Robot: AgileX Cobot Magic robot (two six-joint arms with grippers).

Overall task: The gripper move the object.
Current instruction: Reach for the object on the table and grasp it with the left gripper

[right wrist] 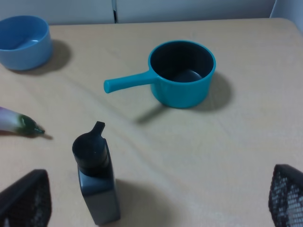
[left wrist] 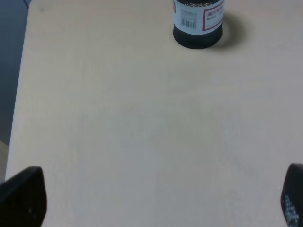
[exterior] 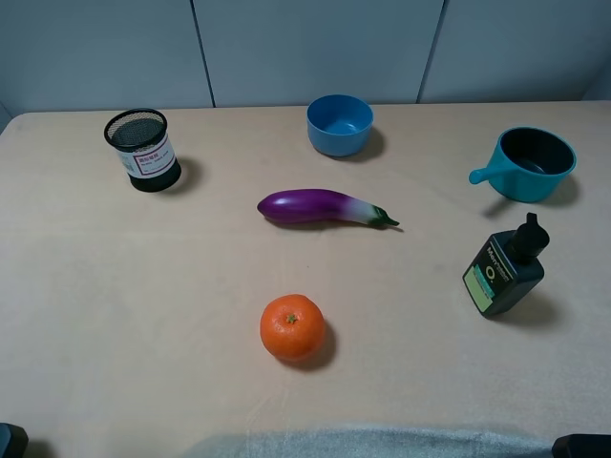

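Note:
The black wire-mesh cup [exterior: 143, 150] with a white, pink-bordered label stands upright at the table's far left. In the left wrist view it [left wrist: 198, 23] sits far ahead of my left gripper [left wrist: 158, 198], with bare table between them. That gripper is open and empty, its two black fingertips [left wrist: 23, 196] wide apart. My right gripper [right wrist: 156, 198] is also open and empty, its fingertips [right wrist: 286, 196] spread wide on the right side of the table, far from the cup. In the exterior view only black bits of the arms [exterior: 10, 441] show at the bottom corners.
A blue bowl [exterior: 340, 124] stands at the back middle and a teal handled cup [exterior: 528, 163] at the back right. A purple eggplant [exterior: 323, 207] lies mid-table, an orange [exterior: 292, 327] sits in front of it, and a dark bottle [exterior: 505, 270] stands at the right.

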